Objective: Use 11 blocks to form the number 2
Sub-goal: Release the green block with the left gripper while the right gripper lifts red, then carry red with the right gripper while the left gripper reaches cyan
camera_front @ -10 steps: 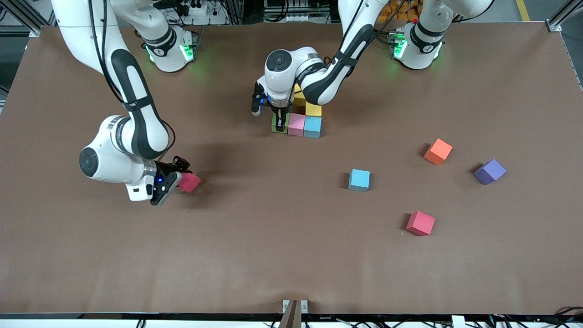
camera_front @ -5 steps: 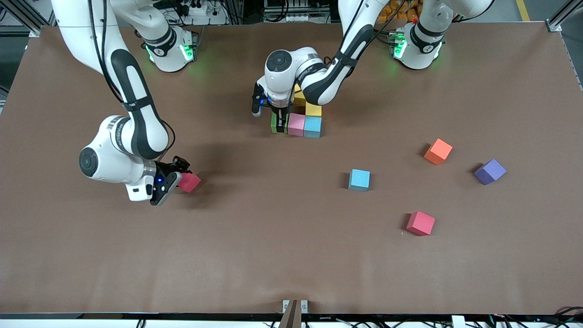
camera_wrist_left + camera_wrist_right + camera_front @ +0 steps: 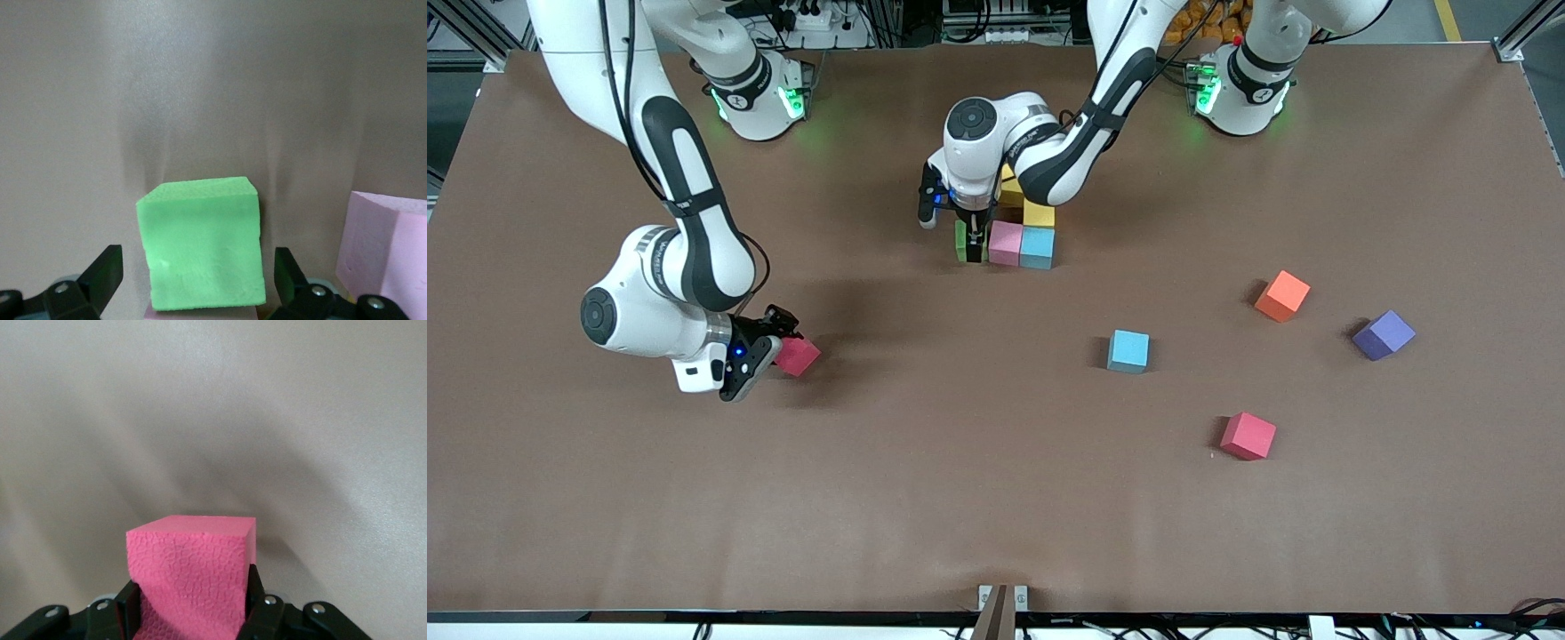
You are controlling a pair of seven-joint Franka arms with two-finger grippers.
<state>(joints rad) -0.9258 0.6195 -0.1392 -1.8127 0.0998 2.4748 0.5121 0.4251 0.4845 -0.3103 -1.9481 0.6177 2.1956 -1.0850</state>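
So my left gripper (image 3: pixel 200 283) is down at the green block (image 3: pixel 203 243), fingers spread clear of its sides, no squeeze. The block sits on the table just beside the pink block (image 3: pixel 387 253), at the end of the nearest row toward the right arm's side, since that row reads as the foot of the 2. My right gripper (image 3: pixel 193 613) is pinching a red block (image 3: pixel 193 577) near the right arm's end of the table; I'd guess it goes in next. Light blue (image 3: pixel 1128 350), orange (image 3: pixel 1282 295) and another red (image 3: pixel 1248 436) lie loose toward the left arm's end.
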